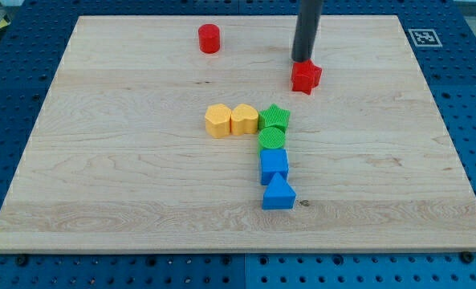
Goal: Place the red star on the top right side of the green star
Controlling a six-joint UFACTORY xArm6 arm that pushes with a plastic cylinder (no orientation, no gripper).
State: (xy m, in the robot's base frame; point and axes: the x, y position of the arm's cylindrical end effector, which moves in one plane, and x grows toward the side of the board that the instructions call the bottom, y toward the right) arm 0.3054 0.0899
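The red star [306, 77] lies on the wooden board toward the view's top right. The green star [275, 117] sits near the board's middle, below and to the left of the red star, with a clear gap between them. My tip [303, 61] comes down from the view's top and stands right at the red star's upper edge, seemingly touching it.
A red cylinder [209, 38] stands at the view's top, left of my tip. A yellow hexagon [217, 120] and a yellow heart [244, 119] lie left of the green star. Below it sit a green cylinder [273, 138], a blue cube [274, 165] and a blue triangle [278, 193].
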